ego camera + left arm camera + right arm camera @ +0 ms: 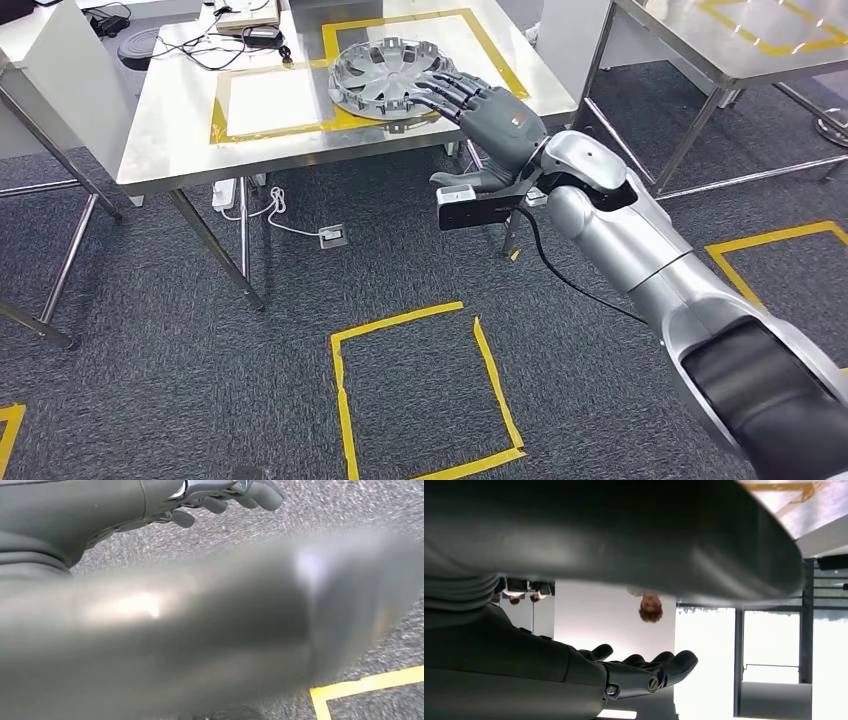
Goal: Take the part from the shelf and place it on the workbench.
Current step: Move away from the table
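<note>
The part point(388, 80) is a round, silver-grey plastic wheel cover with curved spokes and cut-out slots around a raised hub. It lies flat on the workbench point(180, 130), a table with a smooth, pale, reflective metal top on angled steel legs. The cover sits across the edge of a yellow tape rectangle point(300, 125) marked on that top, its near rim close to the table's front edge.

The right hand point(478, 105), dark grey with glossy segmented fingers point(445, 92), reaches in from a polished silver arm. Its fingers lie nearly straight and slightly apart, resting over the cover's right rim; whether they grip it or merely touch it cannot be told. In the right wrist view the same fingers point(659, 667) extend flat and side by side.

The left hand point(220, 497) hangs over speckled grey carpet point(350, 505), its fingers extended open, holding nothing.

Cables and a dark adapter point(262, 35) lie at the far end of the workbench. On the floor, a white power strip point(225, 192) sits under the table, and a yellow tape square point(425, 390) marks the coarse carpet.
</note>
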You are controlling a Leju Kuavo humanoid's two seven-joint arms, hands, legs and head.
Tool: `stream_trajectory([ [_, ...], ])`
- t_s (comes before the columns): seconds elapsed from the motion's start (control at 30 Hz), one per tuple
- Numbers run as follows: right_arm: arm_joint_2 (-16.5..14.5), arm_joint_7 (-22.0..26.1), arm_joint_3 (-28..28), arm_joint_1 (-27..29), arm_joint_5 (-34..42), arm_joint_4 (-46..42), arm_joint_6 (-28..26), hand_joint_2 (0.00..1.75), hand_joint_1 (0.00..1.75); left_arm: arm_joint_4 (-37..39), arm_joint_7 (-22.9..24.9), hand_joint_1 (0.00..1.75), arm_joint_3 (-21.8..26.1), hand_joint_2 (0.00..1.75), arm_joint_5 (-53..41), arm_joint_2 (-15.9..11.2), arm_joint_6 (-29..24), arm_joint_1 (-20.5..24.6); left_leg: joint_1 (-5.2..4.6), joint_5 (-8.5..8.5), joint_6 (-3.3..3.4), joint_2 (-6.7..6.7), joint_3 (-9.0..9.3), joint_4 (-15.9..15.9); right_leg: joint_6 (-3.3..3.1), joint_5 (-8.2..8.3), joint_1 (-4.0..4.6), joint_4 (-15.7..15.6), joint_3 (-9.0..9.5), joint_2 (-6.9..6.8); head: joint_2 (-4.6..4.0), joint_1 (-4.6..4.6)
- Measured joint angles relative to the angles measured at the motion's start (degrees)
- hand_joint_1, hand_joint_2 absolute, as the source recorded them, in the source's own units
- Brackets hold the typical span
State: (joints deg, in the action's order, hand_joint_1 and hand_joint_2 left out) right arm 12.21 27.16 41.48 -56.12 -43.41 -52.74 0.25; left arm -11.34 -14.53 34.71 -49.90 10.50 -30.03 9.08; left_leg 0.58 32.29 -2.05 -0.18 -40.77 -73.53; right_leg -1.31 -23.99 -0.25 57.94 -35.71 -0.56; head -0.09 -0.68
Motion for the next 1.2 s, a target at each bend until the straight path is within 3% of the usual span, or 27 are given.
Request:
stream_trajectory([
  [0.1,0.0,-0.63,-0.21,0.04,0.61,0.31,1.05,1.75,0.0,-0.02,0.29,0.0,0.0,1.75,0.0,0.01,-0.6,0.07,0.08,-2.95,0.22,-0.01,6.87,10.45,0.69,0.61,-0.08,0.66,-1.06,-0.03,0.0,-0.01],
  [0.17,-0.02,-1.0,-0.44,-0.02,0.74,0.48,1.3,1.75,0.0,-0.01,0.56,0.0,0.01,1.75,0.01,0.06,-0.77,0.08,0.03,-3.28,0.96,-0.09,8.73,13.87,1.05,0.83,0.14,0.98,-1.53,-0.04,0.0,-0.09],
  [0.3,-0.07,-1.59,-0.5,-0.06,0.26,0.9,1.38,1.75,0.0,-0.02,0.45,0.0,0.06,1.75,0.07,0.03,-0.06,0.01,-0.09,-4.0,2.03,-0.18,8.45,13.96,-0.2,1.47,0.36,0.59,-1.7,0.04,0.0,-0.16],
  [0.43,-0.1,-1.84,-0.5,-0.09,0.16,1.16,1.39,1.75,0.0,-0.01,0.49,0.0,0.07,1.75,0.06,0.03,0.25,0.01,-0.17,-4.34,2.45,-0.12,8.08,13.91,0.89,2.45,0.32,-0.09,-1.68,0.04,0.0,-0.18],
  [0.8,-0.1,-2.51,-0.45,0.0,-0.15,1.32,0.85,1.75,0.0,-0.02,0.61,0.0,0.07,1.75,0.29,-0.01,0.84,-0.01,-0.25,-4.45,2.44,-0.08,7.82,13.86,1.94,2.65,0.28,-0.22,-1.93,0.06,0.0,-0.15],
  [0.87,-0.1,-6.28,-0.45,0.02,3.54,1.34,0.54,1.75,0.0,0.07,3.09,0.0,0.15,1.75,4.03,-0.01,4.39,-0.01,-0.23,-4.49,2.38,-0.09,7.77,13.89,1.93,2.65,0.29,-0.2,-2.02,0.05,0.0,-0.14],
  [0.97,-0.17,-19.54,-0.45,0.05,21.89,1.41,-0.03,1.75,0.0,0.09,9.5,0.0,0.5,1.75,23.45,-0.16,18.83,0.02,-0.21,-4.55,2.28,-0.1,7.73,13.94,1.93,2.65,0.3,-0.13,-2.09,0.04,0.0,-0.14],
  [1.0,-0.19,-21.87,-0.44,0.07,28.29,1.49,-0.09,1.75,0.0,0.05,9.95,0.0,0.6,1.75,30.66,-0.22,22.22,-0.1,-0.2,-4.58,2.24,-0.1,7.7,13.94,1.92,2.66,0.3,-0.1,-2.13,0.06,0.0,-0.15],
  [1.07,-0.23,-20.41,-0.43,0.12,32.87,1.64,-0.09,1.75,0.0,0.04,8.85,0.0,0.66,1.75,37.58,-0.13,22.19,-0.22,-0.19,-4.62,2.18,-0.03,7.62,13.94,1.92,2.69,0.31,-0.08,-2.26,0.11,0.0,-0.15],
  [1.2,-0.39,-15.71,-0.43,0.13,23.94,1.79,-0.12,1.75,0.0,0.04,7.64,0.0,0.71,1.75,28.11,-0.08,16.37,-0.01,-0.19,-4.65,2.13,0.02,7.56,13.95,1.92,2.71,0.33,-0.06,-2.35,0.15,0.0,-0.13],
])
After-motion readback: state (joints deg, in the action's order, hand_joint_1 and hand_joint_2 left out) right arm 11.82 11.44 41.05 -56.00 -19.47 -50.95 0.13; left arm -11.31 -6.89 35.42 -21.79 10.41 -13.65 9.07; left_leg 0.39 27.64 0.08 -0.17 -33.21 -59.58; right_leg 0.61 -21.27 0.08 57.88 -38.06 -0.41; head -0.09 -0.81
